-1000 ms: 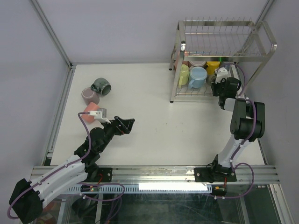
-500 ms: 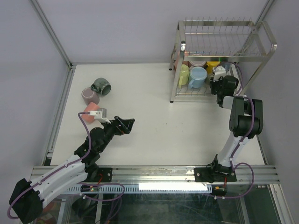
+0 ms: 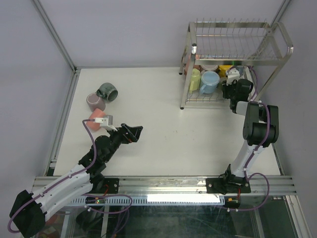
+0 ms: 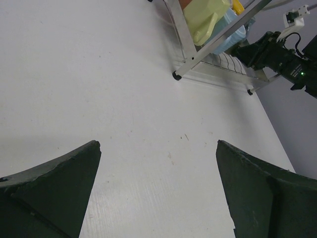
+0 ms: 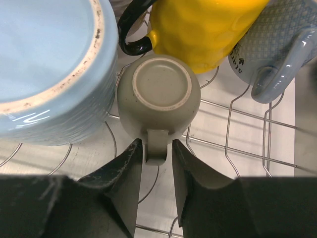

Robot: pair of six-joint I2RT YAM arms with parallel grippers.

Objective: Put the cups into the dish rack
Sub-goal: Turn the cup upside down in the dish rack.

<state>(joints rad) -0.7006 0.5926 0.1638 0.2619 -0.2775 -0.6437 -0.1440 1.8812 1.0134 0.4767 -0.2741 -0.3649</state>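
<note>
R tool [image 5: 157, 171] is narrowed to approx handle width, its fingers [image 5: 124, 188] opening on either side of the handle of the taupe mug [image 5: 158, 91]. The mug sits base toward the wrist cam on the wavy wires of the dish rack [image 5: 233, 144], lower tier; can't tell if it's fully inverted or tipped on its side. It's just beside the light blue cup [image 5: 49, 64] on one side & nearly touching the yellow mug [image 5: 203, 29] behind, w/ the grey-blue mug [image 5: 272, 44] further over. Step in hand, as I read it: finish letting go of this mug. To do it well, check that it rests steady in a wire trough & don't shove fwd, since the yellow mug & blue cup leave little room and a nudge could tip them. Open only a little, as the blue cup is close to one finger, then back straight out along the handle line so nothing hooks. L tool [image 4: 158, 193] is spread wide w/ nothing in it, over bare worktop [image 4: 99, 74]. Three cups are left on the worktop near it: dark grey-green mug [image 3: 107, 91], mauve cup [image 3: 95, 102], salmon pink cup [image 3: 94, 116]. Vs 1 s ago in top view, R wrist has pushed further in under the rack's upper shelf & hides more of the yellow mug; L arm & the three loose cups haven't shifted.
</note>
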